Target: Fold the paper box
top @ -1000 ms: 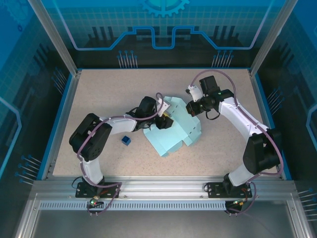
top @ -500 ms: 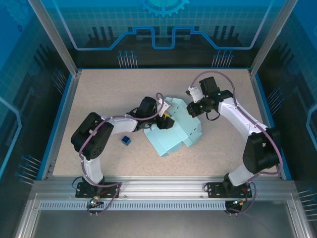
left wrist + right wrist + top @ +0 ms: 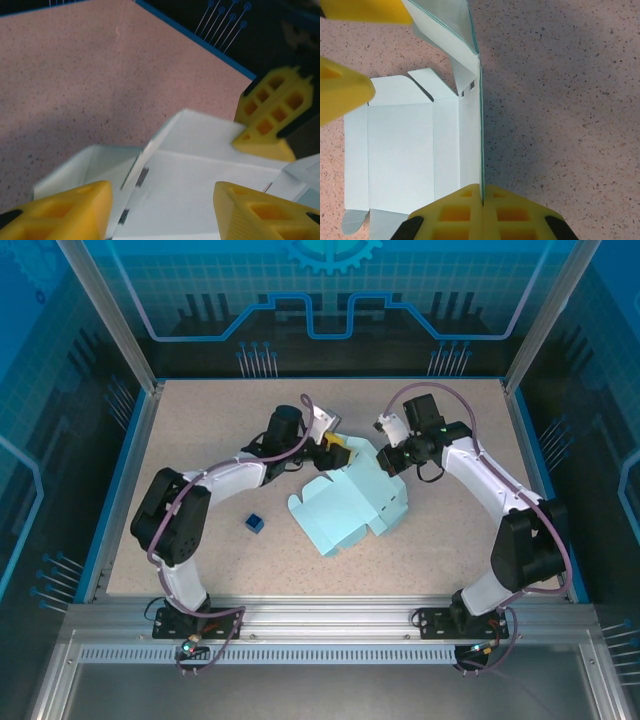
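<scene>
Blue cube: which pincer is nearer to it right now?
Left. The left pincer hovers open at the far edge of the paper box, beyond and right of the blue cube; the right pincer, shut on the box's raised flap, is farther right.

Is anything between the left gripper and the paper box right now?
Nothing visible. The open left gripper faces the paper box directly, card right at its fingertips. The right gripper is shut on a raised panel's edge, off to the side.
</scene>
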Robot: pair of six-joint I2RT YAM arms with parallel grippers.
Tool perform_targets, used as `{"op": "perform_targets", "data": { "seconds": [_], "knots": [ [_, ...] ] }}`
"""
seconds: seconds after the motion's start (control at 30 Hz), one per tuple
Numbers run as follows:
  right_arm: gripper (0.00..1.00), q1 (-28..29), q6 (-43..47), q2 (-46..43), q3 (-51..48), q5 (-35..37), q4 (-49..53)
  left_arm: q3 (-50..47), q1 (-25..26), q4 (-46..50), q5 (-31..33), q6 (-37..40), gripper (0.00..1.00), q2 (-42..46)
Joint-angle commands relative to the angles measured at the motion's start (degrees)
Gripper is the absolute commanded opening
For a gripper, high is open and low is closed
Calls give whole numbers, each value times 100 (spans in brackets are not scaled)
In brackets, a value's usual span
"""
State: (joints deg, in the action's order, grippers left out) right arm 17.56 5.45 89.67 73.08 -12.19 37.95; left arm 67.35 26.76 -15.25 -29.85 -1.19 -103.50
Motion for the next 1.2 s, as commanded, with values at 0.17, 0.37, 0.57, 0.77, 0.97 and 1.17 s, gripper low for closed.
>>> {"op": "perform_targets", "data": {
  "seconds": [0.17, 0.37, 0.57, 0.77, 0.97, 1.17],
  "knots": [
    [0, -36, 56, -134, 57, -190, -51, 652, -38, 88, -656, -378, 56, -346],
    [0, -33, -68, -108, 162, -134, -51, 553, 7, -101, -1198, -587, 46, -333],
    [0, -39, -106, -65, 248, -145, -67, 425, 129, -12, -1295, -498, 41, -293],
    [0, -25, 2, -54, 250, -162, -100, 410, 231, 14, -1295, -461, 42, -355],
    [0, -16, 191, -159, 200, -82, -79, 392, 202, 127, -1162, -319, 45, -296],
    [0, -10, 459, -288, 121, 225, -13, 183, 48, 173, -941, -218, 51, 4]
  ]
}}
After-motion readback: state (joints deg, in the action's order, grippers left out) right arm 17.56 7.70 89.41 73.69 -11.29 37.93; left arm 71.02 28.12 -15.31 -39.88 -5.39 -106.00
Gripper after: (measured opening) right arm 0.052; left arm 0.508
